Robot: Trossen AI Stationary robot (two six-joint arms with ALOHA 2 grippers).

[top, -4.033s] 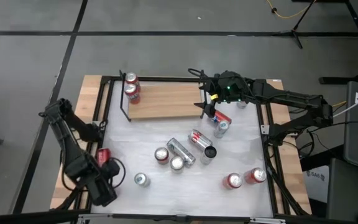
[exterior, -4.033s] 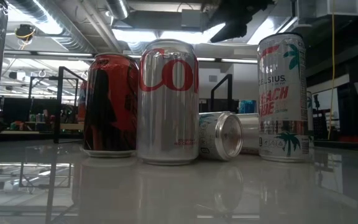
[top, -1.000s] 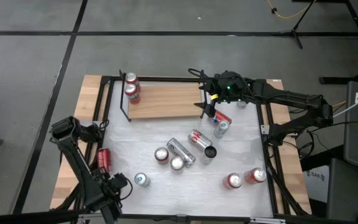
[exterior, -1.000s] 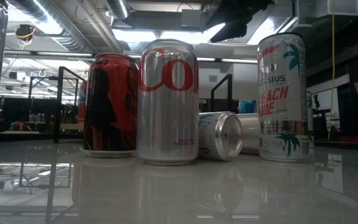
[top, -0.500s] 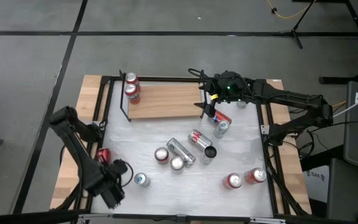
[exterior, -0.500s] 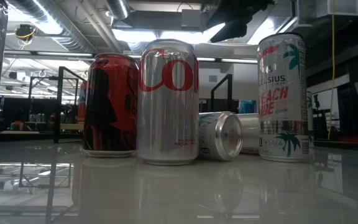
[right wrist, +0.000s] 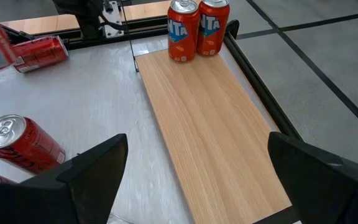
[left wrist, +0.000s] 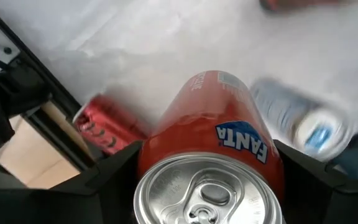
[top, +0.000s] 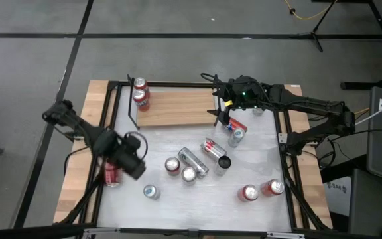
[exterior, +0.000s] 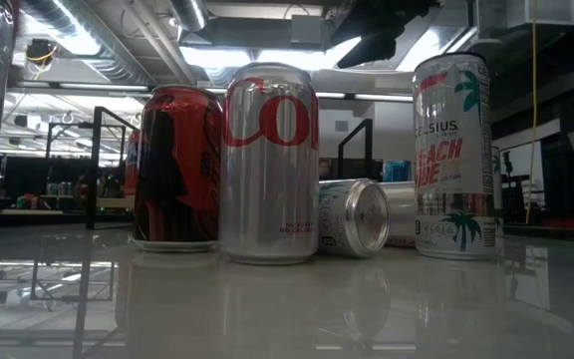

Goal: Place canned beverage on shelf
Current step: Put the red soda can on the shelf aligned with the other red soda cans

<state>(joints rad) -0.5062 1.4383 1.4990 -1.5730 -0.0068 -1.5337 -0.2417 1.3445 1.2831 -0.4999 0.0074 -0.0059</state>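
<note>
My left gripper (top: pixel 130 161) hangs over the table's left part, shut on an orange Fanta can (left wrist: pixel 213 140); the high view hides that can under the gripper. The shelf (top: pixel 174 106), a light wooden board with black rails, lies at the table's far side. Two orange cans (top: pixel 140 93) stand upright at its left end (right wrist: pixel 197 28). My right gripper (top: pixel 223 109) waits above the shelf's right end, open, with nothing between its fingers (right wrist: pixel 95 168). My left gripper pinches the Fanta can's round side wall (left wrist: pixel 157 149) near its top between its two fingers (left wrist: pixel 114 174), one on each side. The fingers come from above, pointing down. The can hangs upright, top end (left wrist: pixel 207 193) up, clear of the table.
A red can (top: pixel 113 174) lies on its side at the table's left edge, and a silver can (top: pixel 151 192) stands near it. Several cans (top: pixel 191 162) crowd the table's middle, two red ones (top: pixel 260 190) sit near right, and black frame rails (top: pixel 282 139) edge the table.
My left gripper has risen from the table's near left corner and swung toward the far edge and the middle, carrying the Fanta can upright and clear of the table. Its wrist has rolled on the way. The red can and silver can stay where they were.
</note>
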